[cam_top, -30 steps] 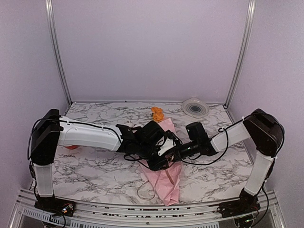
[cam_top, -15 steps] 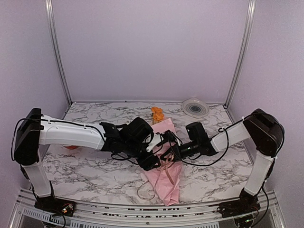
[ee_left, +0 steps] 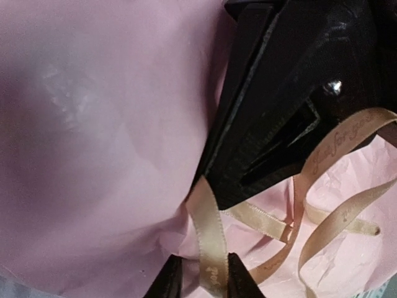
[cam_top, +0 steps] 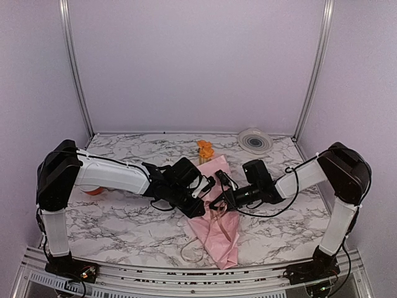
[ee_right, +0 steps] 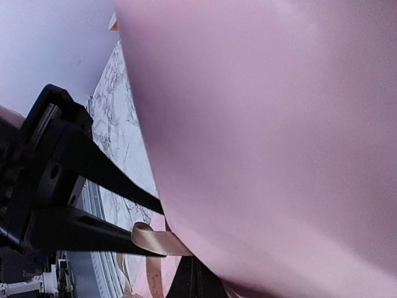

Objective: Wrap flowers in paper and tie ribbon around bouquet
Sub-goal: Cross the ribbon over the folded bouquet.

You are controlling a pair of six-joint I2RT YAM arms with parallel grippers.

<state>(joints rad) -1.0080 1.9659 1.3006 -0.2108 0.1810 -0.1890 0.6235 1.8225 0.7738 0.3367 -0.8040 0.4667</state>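
The bouquet (cam_top: 216,217), a pink paper cone, lies mid-table with its point toward the near edge. An orange bloom (cam_top: 205,148) shows at its far end; the other flowers are hidden. Tan ribbon (cam_top: 218,218) loops over the paper (ee_left: 93,136). My right gripper (cam_top: 217,200) reaches in from the right, shut on the ribbon (ee_right: 149,239) where a strand leaves its tip (ee_right: 192,278). My left gripper (cam_top: 209,186) faces it from the left, nearly shut. In the left wrist view that strand (ee_left: 209,239) runs between the left gripper's (ee_left: 203,276) fingers, touching the right one.
A round white-grey disc (cam_top: 255,141) sits at the back right corner. An orange-rimmed roll (cam_top: 92,191) peeks out behind the left forearm. A loose ribbon loop (cam_top: 186,251) lies on the marble table (cam_top: 124,226) left of the cone's tip. Walls close in on three sides.
The left gripper drew back to the left with wider jaws, then returned to the ribbon at the right gripper's tip with its jaws narrowed. The right arm has held still.
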